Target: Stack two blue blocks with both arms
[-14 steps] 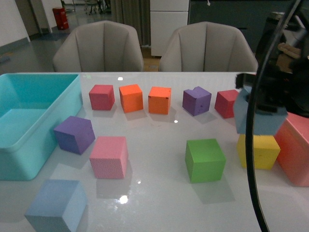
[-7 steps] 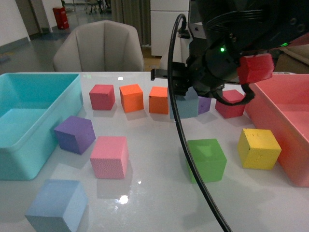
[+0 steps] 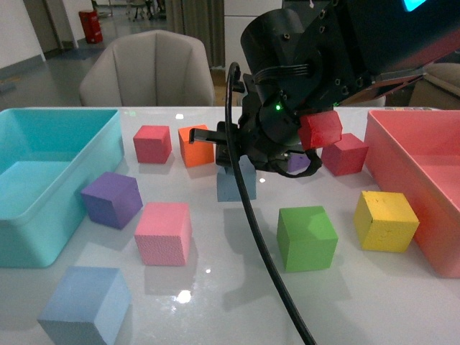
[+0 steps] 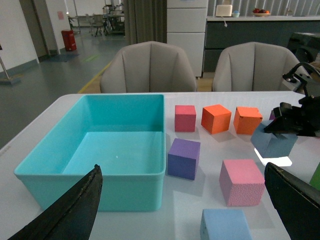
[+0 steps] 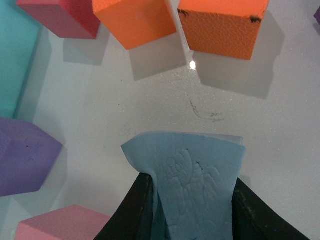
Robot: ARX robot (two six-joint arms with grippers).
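Observation:
My right gripper [image 3: 234,171] is shut on a pale blue block [image 3: 236,185] and holds it a little above the table's middle, in front of the orange cubes. The right wrist view shows this block [image 5: 190,180] squeezed between the black fingers [image 5: 136,210]. It also shows in the left wrist view [image 4: 274,143]. The second blue block [image 3: 86,305] sits on the table at the near left, in front of a pink cube [image 3: 163,232]; it also shows in the left wrist view [image 4: 225,226]. My left gripper [image 4: 185,210] is open and empty, above the near left of the table.
A large teal bin [image 3: 43,215] stands at the left, a pink bin [image 3: 424,215] at the right. Purple [image 3: 111,199], green [image 3: 307,237], yellow [image 3: 385,220], red [image 3: 152,143] and orange [image 3: 195,144] cubes lie around. The right arm bears a red part [image 3: 320,129].
My right arm has swung from the right side, above the yellow cube, leftwards to the table's middle, carrying the blue block lower. The cubes on the table have not moved.

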